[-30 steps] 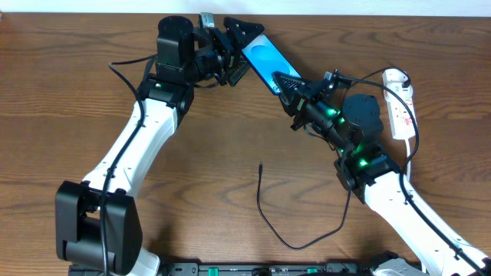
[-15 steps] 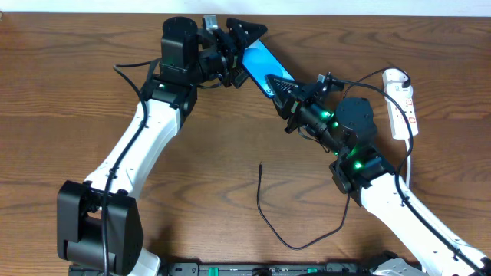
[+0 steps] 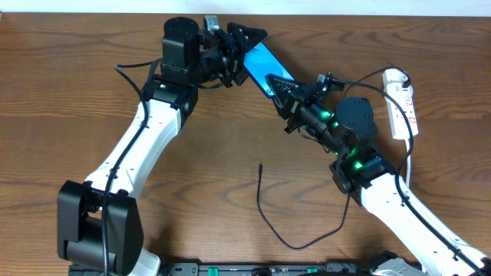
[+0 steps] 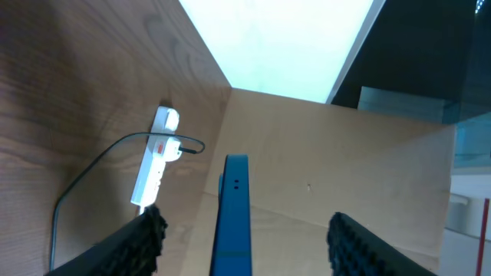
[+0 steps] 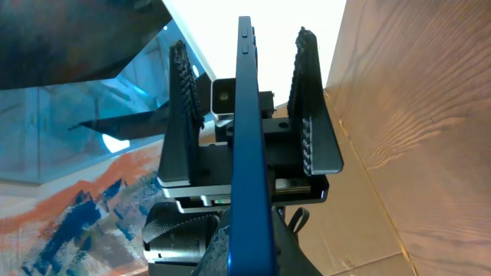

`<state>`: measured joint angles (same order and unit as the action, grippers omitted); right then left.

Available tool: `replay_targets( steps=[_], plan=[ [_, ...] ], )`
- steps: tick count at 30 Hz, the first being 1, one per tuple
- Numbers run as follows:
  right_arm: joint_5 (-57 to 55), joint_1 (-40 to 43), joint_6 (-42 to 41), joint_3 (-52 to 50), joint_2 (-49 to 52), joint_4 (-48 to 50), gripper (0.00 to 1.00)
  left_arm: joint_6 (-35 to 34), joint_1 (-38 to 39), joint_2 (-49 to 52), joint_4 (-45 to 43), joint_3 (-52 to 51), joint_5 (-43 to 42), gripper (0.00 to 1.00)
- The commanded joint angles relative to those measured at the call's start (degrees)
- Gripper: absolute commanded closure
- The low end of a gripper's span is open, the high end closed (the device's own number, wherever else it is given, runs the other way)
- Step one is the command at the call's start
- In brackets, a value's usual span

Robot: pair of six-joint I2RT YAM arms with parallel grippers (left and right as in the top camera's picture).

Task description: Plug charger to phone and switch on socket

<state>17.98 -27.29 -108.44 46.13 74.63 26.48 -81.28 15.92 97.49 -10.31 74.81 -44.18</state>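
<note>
The phone (image 3: 259, 60), its screen light blue, hangs at the back of the table between both grippers. My right gripper (image 3: 278, 86) is shut on its near end; the phone (image 5: 249, 153) runs edge-on up the right wrist view. My left gripper (image 3: 249, 54) straddles the far end. In the left wrist view the phone (image 4: 234, 218) stands between the left fingers (image 4: 149, 234) with a gap on each side, so that gripper (image 4: 247, 224) is open. The charger cable (image 3: 270, 226) lies loose on the table, its plug tip (image 3: 260, 164) pointing to the back. The socket (image 3: 400, 103) lies at the right.
The socket's white cord (image 3: 410, 157) runs down past the right arm. A black lead (image 3: 360, 77) loops from the socket toward the right gripper. The socket (image 4: 157, 153) also shows far off in the left wrist view. Bare wood lies left of the charger cable.
My left gripper's fingers have narrowed around the phone's far end. A second ago the right gripper and phone sat slightly farther right; they have shifted left toward the left gripper.
</note>
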Motion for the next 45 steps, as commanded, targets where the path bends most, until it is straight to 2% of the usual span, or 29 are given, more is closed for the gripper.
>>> replay_targets(
  steps=[1, 7, 14, 20, 29, 45],
  plan=[
    [-0.61, -0.57, 0.48, 0.9, -0.04, 0.94, 0.99, 0.15, 0.02, -1.7, -0.09, 1.27, 0.28, 0.36],
    [-0.22, -0.57, 2.27, 0.9, -0.04, 0.92, 0.99, 0.15, 0.02, -1.7, -0.09, 1.27, 0.17, 0.39],
    [0.13, -0.57, 4.17, 0.9, -0.04, 0.96, 0.99, 0.15, 0.02, -1.7, -0.09, 1.27, 0.09, 0.53],
    [0.24, -0.57, 4.13, 0.9, -0.04, 1.4, 0.99, 0.15, 0.02, -1.7, -0.09, 1.27, 0.07, 0.58],
    [0.35, -0.57, 4.15, 0.9, -0.04, 1.38, 0.99, 0.15, 0.02, -1.7, -0.09, 1.27, 0.09, 0.6],
    [0.37, -0.57, 4.39, 0.9, -0.04, 0.92, 0.99, 0.15, 0.02, -1.7, -0.09, 1.27, 0.07, 0.8]
  ],
)
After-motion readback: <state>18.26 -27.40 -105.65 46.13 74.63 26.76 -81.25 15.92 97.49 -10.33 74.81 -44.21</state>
